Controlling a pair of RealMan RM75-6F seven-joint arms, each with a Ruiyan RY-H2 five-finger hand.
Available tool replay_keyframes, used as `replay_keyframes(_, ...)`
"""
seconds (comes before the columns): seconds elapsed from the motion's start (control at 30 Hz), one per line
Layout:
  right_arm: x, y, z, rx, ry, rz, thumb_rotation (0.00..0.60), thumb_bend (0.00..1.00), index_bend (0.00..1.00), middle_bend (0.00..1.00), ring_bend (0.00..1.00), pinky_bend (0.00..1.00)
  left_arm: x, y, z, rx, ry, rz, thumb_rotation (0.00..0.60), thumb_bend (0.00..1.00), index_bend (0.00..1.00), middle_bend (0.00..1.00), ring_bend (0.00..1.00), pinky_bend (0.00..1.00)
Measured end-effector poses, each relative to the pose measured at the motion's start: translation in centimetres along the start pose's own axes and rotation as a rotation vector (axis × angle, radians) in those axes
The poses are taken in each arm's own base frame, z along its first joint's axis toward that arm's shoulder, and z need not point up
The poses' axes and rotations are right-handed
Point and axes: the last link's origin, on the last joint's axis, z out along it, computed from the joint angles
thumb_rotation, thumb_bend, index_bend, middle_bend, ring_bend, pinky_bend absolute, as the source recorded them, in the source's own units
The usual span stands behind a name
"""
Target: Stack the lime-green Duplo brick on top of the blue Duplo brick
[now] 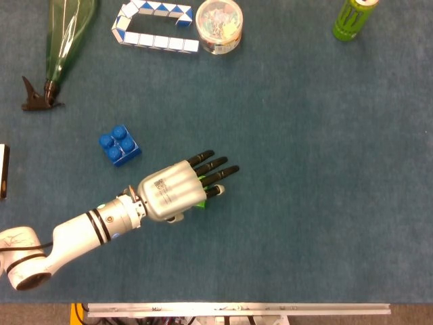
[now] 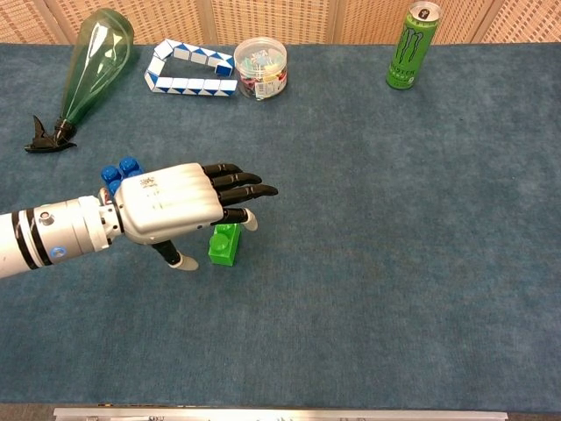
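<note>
The lime-green Duplo brick (image 2: 224,245) stands on the blue table cloth; the head view shows only a sliver of the lime-green brick (image 1: 201,203) under my fingertips. My left hand (image 2: 180,210) hovers just left of it, palm down with fingers stretched out and apart, holding nothing. Its thumb hangs below, left of the brick and apart from it. From the head view, the left hand (image 1: 177,191) covers most of the brick. The blue Duplo brick (image 1: 120,145) lies further left and back; the chest view has the blue brick (image 2: 118,171) partly hidden behind my wrist. My right hand is out of sight.
A green glass bottle (image 1: 67,37) lies at the back left. A blue-and-white snake puzzle (image 1: 155,27) and a clear tub (image 1: 218,26) sit at the back centre. A green can (image 1: 354,19) stands at the back right. A dark object (image 1: 3,169) shows at the left edge.
</note>
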Motion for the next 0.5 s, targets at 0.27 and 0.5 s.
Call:
replay_keyframes(0.27, 0.0, 0.0, 0.0, -0.002, 0.0, 0.002, 0.6, 0.07, 0.55, 0.39, 0.3, 0.3, -0.8, 0.1, 0.0, -0.013, -0.03, 0.007, 0.6, 0.0, 0.25, 0.0, 0.0, 0.09)
replay_keyframes(0.5, 0.2, 0.1, 0.0, -0.003, 0.008, 0.009, 0.6, 0.07, 0.55, 0.39, 0.3, 0.3, -1.3, 0.3, 0.1, -0.017, -0.056, 0.016, 0.6, 0.0, 0.25, 0.0, 0.0, 0.08)
